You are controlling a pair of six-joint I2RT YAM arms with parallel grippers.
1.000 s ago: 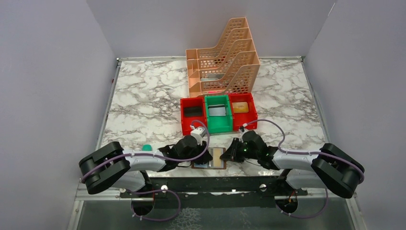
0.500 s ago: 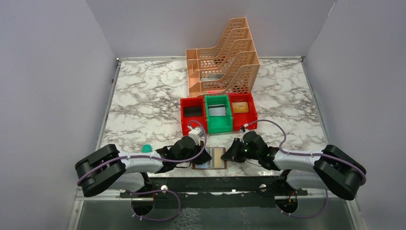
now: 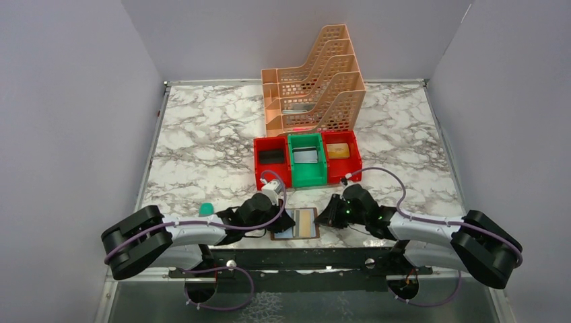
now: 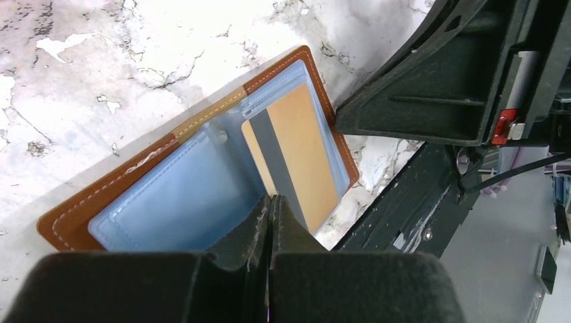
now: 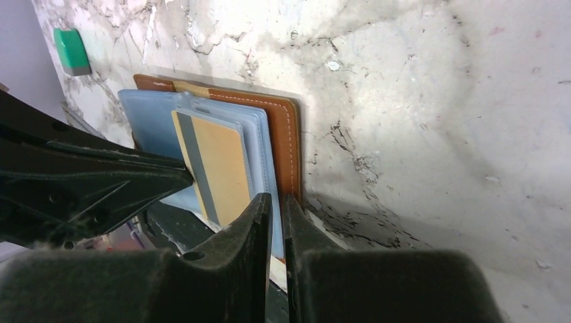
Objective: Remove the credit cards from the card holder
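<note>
Presently I judge extraction begun: left gripper (image 4: 271, 200) pressed together by the credit card (image 4: 303, 155); right gripper (image 5: 275, 198) nearly closed at the card holder (image 4: 175, 188), hold unclear. Next: draw the card outward, holder pinned.

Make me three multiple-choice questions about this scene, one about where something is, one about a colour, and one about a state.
1. Where is the brown leather bifold card holder?
A. In the green bin.
B. On the marble table, between the left gripper and the right gripper.
C. In the peach rack.

2. What colour is the flat plastic credit card showing inside it?
A. Tan with a dark grey stripe.
B. Bright red.
C. Green.

3. How is the card holder lying?
A. Folded shut.
B. Standing on edge.
C. Open flat.

Answers:
1 B, it lies at the table's near edge between both arms' fingertips.
2 A, both wrist views show tan plastic with a grey stripe.
3 C, both inner halves face up.
</note>
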